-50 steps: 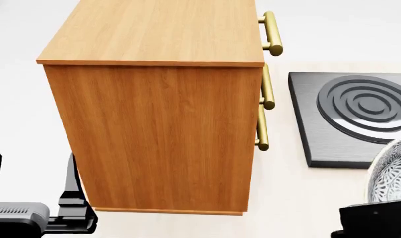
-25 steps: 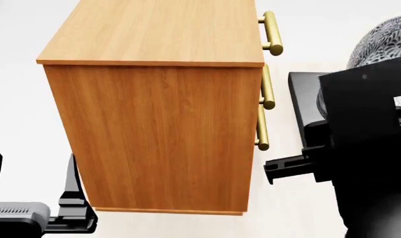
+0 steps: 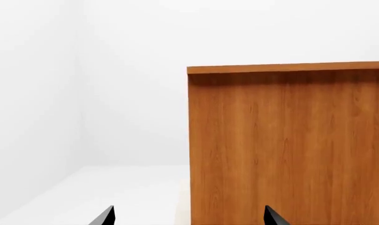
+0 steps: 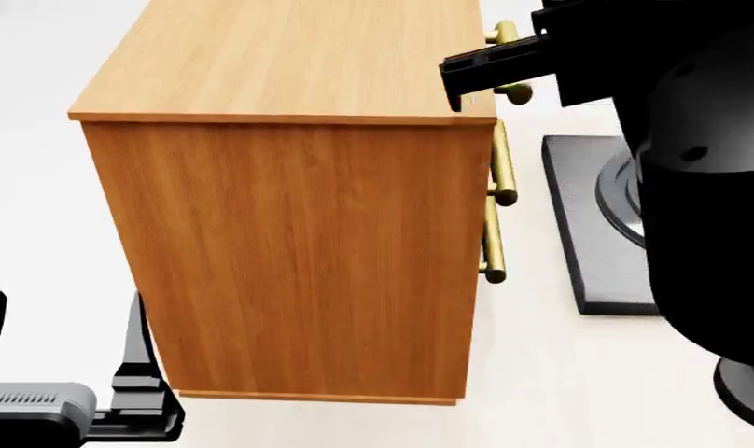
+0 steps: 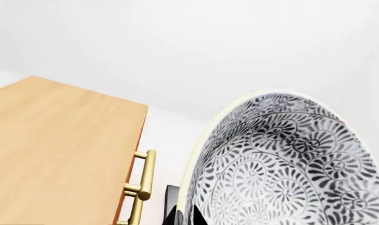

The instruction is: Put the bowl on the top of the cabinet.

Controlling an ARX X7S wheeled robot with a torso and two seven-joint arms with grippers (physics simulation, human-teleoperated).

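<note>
**Up high: the bowl is held beside the cabinet top**

Here the right arm (image 4: pixel 689 177) fills the right side of the head view as a large black mass, raised to the level of the cabinet (image 4: pixel 290 252) top. Its gripper cannot be made out in that view, only a black part of the arm reaching across the cabinet's top right corner, over the uppermost handle (image 4: pixel 514 91).

The right wrist view shows the bowl (image 5: pixel 290 164) close to the camera, tilted so that its patterned inside faces the lens. It is white with a dense dark leaf and flower pattern. A dark fingertip (image 5: pixel 174 216) of the right gripper (image 5: pixel 184 218) shows at the bowl's rim, so the fingers appear clamped on that rim, with the bowl carried in the air. The bowl is beside the cabinet's handle side and not over its top; the flat wooden top (image 5: pixel 58 140) lies apart from it, and a brass handle (image 5: pixel 142 185) shows between the two.

The cabinet stands on the white table (image 4: pixel 539 373), its drawer fronts turned toward the table's right edge. A dark square slab with raised grey rings (image 4: pixel 595 224) lies on the table just past the handles, partly hidden by the arm.

The left gripper (image 4: pixel 60 359) hangs low near the table's near left corner, beside the cabinet's bottom corner. Its two black fingers (image 4: pixel 138 341) are spread wide with nothing between them; the left wrist view shows both tips (image 3: pixel 105 216) apart, facing the cabinet's plain side (image 3: pixel 290 150).
</note>
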